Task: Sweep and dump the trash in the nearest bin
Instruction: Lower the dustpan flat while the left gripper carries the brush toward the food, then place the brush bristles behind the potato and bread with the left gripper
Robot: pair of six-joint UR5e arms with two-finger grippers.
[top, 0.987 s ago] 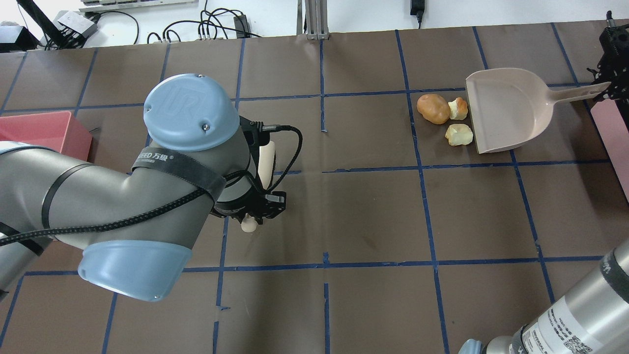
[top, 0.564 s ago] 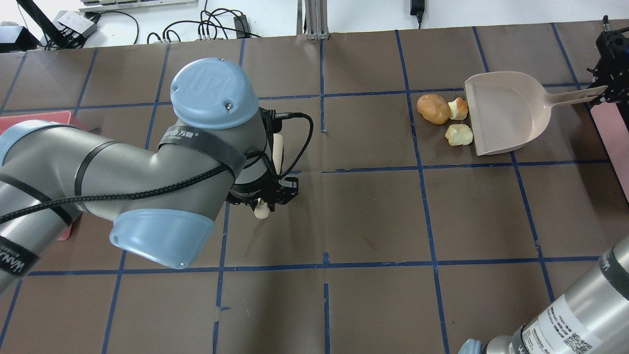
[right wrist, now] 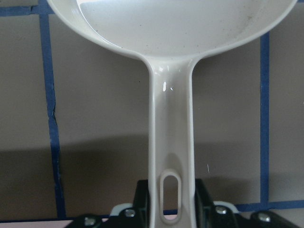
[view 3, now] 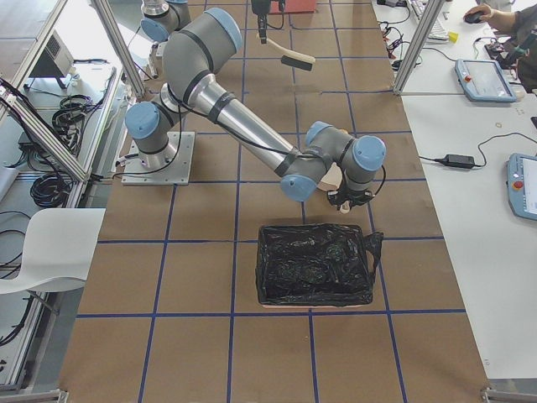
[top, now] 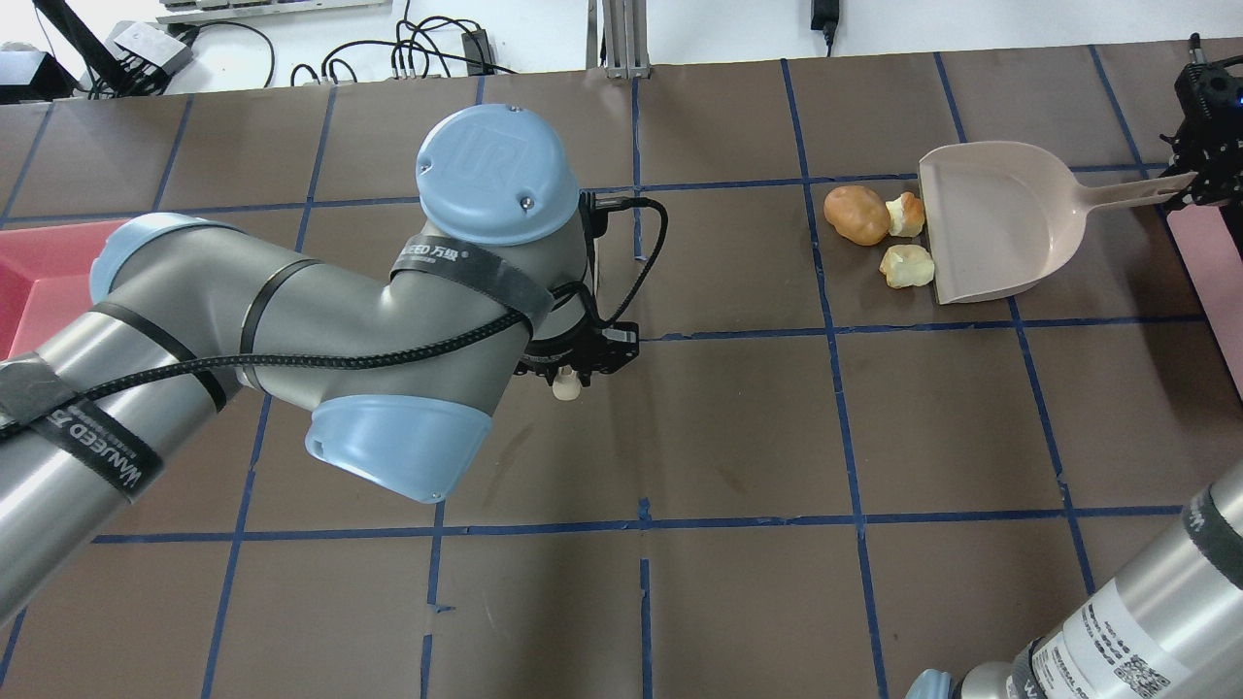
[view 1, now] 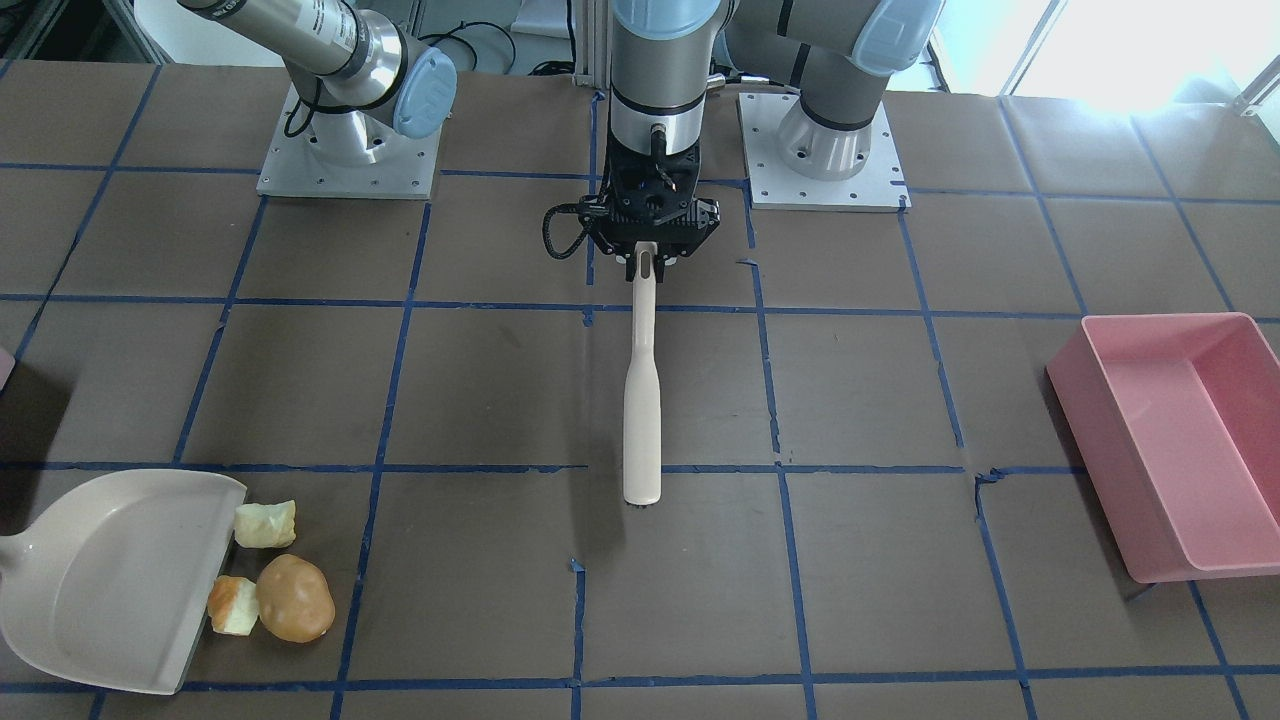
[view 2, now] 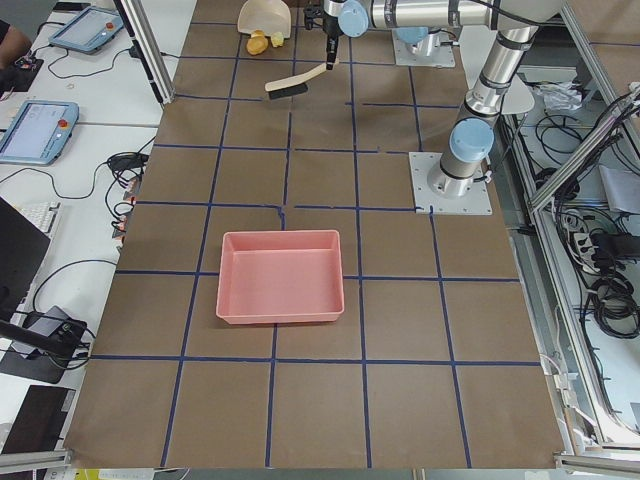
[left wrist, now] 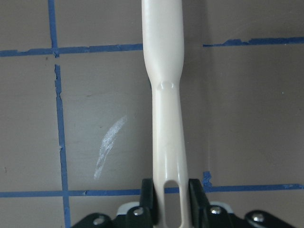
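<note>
The trash lies together on the brown table: a tan potato-like lump (top: 856, 215), an orange-yellow chunk (top: 905, 215) and a pale yellow chunk (top: 907, 266), right at the mouth of a beige dustpan (top: 991, 223). My right gripper (right wrist: 170, 204) is shut on the dustpan's handle (right wrist: 170, 142) at the far right (top: 1190, 180). My left gripper (view 1: 648, 262) is shut on the end of a cream brush (view 1: 641, 400), near the table's middle, well away from the trash. The brush's bristle tip (view 1: 640, 506) points away from the robot. The brush handle (left wrist: 166, 118) sits between the fingers (left wrist: 148, 194).
A pink bin (view 1: 1170, 440) stands at the table's left end, partly hidden under my left arm in the overhead view (top: 39, 272). A bin lined with a black bag (view 3: 315, 264) stands at the table's right end, near the dustpan. Blue tape marks a grid.
My left arm has swung to the right with the brush, towards the table's middle. The dustpan has not shifted in my right gripper. The trash has not moved.
</note>
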